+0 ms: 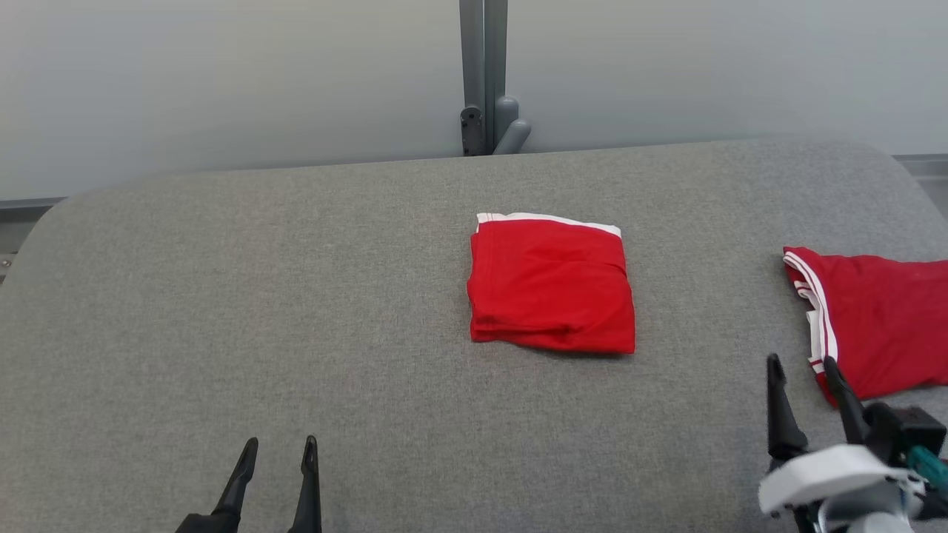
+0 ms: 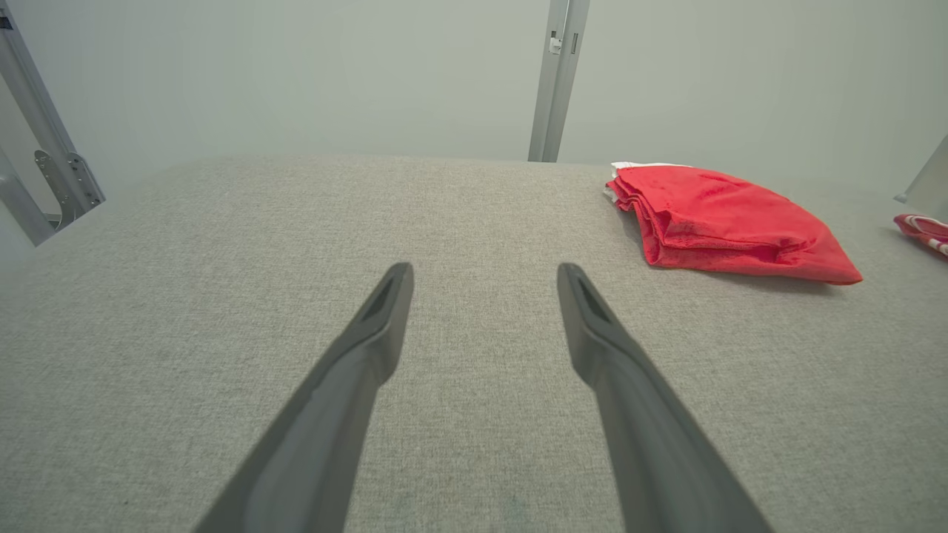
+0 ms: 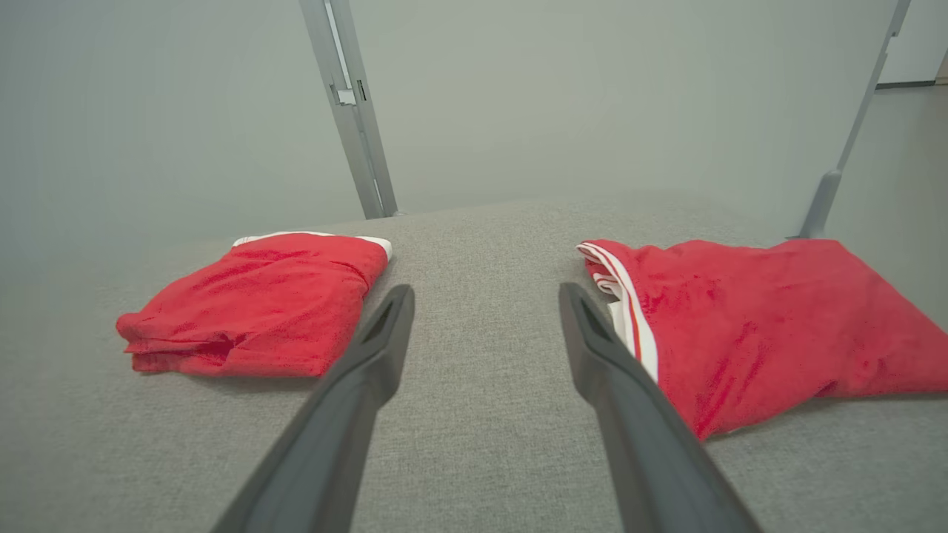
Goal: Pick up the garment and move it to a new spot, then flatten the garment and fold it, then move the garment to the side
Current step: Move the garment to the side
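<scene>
A red garment point(image 1: 552, 285) with white trim lies folded into a neat square at the middle of the grey table point(image 1: 296, 296); it also lies at the right in the left wrist view point(image 2: 726, 222) and at the left in the right wrist view point(image 3: 259, 303). My left gripper point(image 1: 280, 448) stands open near the front edge, well to the garment's left, nothing between its fingers point(image 2: 378, 326). My right gripper point(image 1: 803, 366) is open at the front right, beside a second red garment point(image 1: 881, 322), point(image 3: 748, 326), its fingers point(image 3: 592, 333) empty.
The second red garment with white stripes lies folded in layers at the table's right edge, partly out of the head view. A grey metal post point(image 1: 483, 74) stands behind the table's far edge against a pale wall. Bare grey cloth covers the table's left half.
</scene>
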Controlling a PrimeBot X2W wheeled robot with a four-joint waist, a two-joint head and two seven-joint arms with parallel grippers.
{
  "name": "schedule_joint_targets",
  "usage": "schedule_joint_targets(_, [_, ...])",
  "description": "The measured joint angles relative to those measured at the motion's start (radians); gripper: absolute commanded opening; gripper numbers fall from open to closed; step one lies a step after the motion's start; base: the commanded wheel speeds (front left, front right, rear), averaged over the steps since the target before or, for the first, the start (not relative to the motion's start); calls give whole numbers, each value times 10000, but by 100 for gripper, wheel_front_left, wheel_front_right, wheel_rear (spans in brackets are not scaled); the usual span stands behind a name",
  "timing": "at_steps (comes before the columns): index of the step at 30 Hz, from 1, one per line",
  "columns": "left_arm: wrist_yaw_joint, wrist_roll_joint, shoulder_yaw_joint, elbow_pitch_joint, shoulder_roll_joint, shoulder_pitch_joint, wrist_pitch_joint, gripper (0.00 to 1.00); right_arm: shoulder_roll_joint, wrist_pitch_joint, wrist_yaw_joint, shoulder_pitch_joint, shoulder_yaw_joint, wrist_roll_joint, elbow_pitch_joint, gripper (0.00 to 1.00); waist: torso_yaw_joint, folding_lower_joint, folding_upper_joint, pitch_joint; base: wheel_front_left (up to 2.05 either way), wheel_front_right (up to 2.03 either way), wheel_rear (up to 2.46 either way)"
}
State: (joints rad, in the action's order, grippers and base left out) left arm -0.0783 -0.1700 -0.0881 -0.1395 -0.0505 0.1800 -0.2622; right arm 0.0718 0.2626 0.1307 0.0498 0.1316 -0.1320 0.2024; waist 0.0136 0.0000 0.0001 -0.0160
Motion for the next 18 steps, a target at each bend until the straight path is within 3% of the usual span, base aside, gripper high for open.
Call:
schedule_joint_targets(3, [38,-54,-107,52,0,-117,0,100,-63,-1292,2,-1164,-604,-1269,174,100,22,0,0,172,0,0,0])
schedule_joint_targets(7, [67,-67,-466,35,2,-763,-2,100,127,-4577,2,-3178,-1016,-2871,140,100,41,0,0,629,0,0,0])
schedule_joint_targets(10, [82,-81,-834,-19,8,-1385,-2,100,533,-6744,-4,-4383,-1239,-3160,554,100,118,0,0,1091,0,0,0])
schedule_joint_targets(14, [163,-284,-1377,-247,6,-2009,0,100,717,-8031,-2,-5578,-1175,-3135,1659,100,345,0,0,1736,0,0,0])
schedule_joint_targets(18, [228,-441,-1693,-387,6,-2385,-2,100,458,-8376,-2,-6357,-794,-3264,3058,100,723,1,0,2248,0,0,0])
